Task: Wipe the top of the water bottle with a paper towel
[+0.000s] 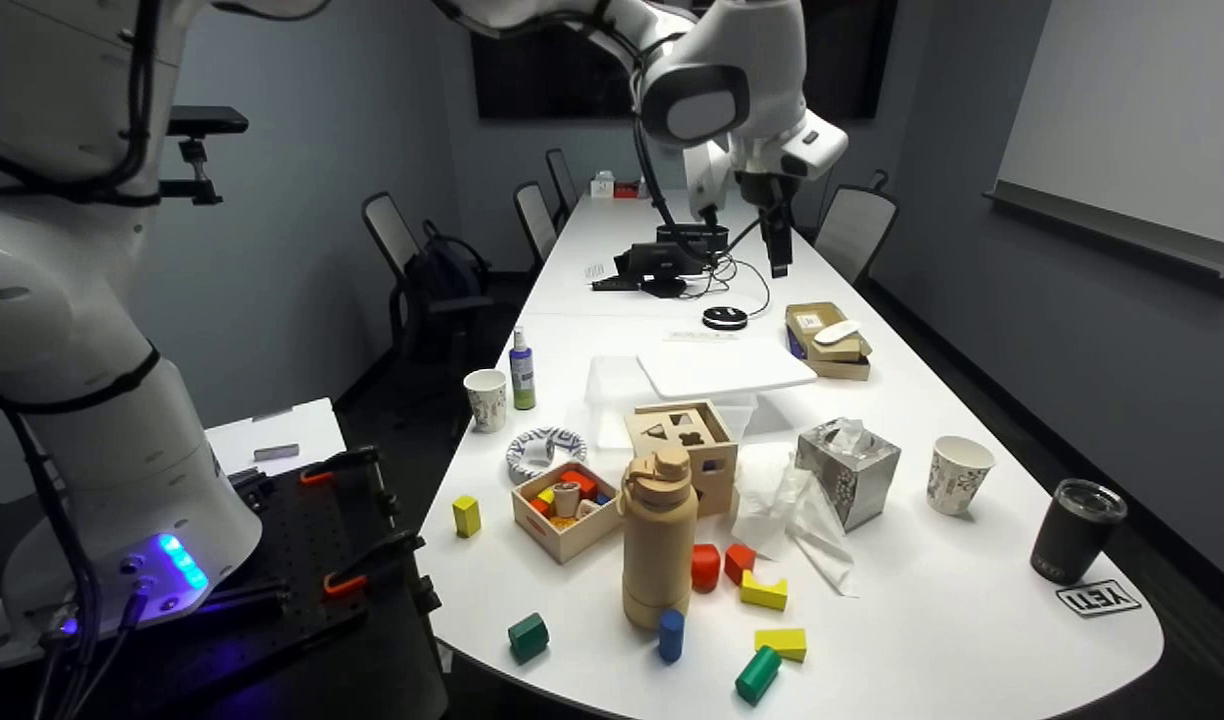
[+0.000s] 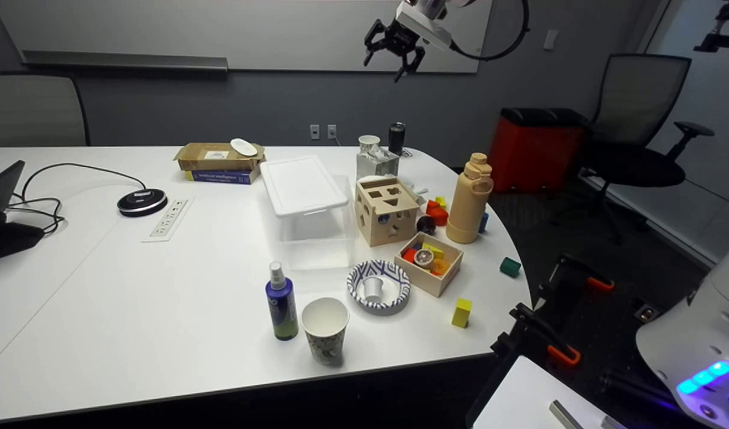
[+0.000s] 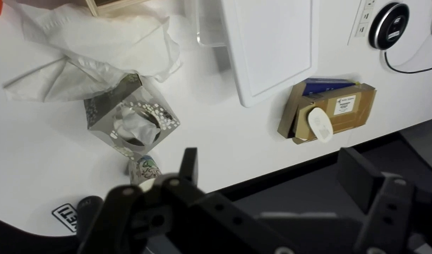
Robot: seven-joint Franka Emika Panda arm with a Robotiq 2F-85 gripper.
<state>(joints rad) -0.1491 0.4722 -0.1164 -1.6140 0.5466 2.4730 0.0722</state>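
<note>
Water bottle [image 1: 660, 550]: upright near the rounded end of the table [image 1: 932, 640] in both exterior views, cap [image 1: 664, 475] on. A side loop [image 2: 489, 183] makes the top uneven. Hazard: body is tall and narrow, so a wipe that pushes sideways more than down would likely topple it, possibly over the table edge. The loop could snag the towel mid-stroke.

Blue peg [image 1: 671, 636] just beside the bottle's foot; whether they touch cannot be told. Red block [image 1: 705, 568] and wooden shape box [image 2: 388, 217] are near too. A low approach over the box would probably clip it first.

Paper towel [image 3: 96, 42]: crumpled, lying between shape box and tissue box [image 1: 852, 485], seemingly touching the latter. Judged the first thing needed; no wiping under way. Hazard: thin and limp, so fingers coming in too high would close on nothing, too low would grind on the tabletop. A pinch at the box side may drag the tissue box along. The tissue [image 3: 140, 128] poking from its opening could be taken in error.

Gripper [image 3: 272, 167]: fingers wide apart, nothing held, high above the table, well apart from towel and bottle. With that much travel ahead, depth is easily misjudged. Past the tissue box stand a paper cup [image 1: 957, 475] and black tumbler [image 1: 1077, 530]; a descent swung too far that way could tip the cup.
</note>
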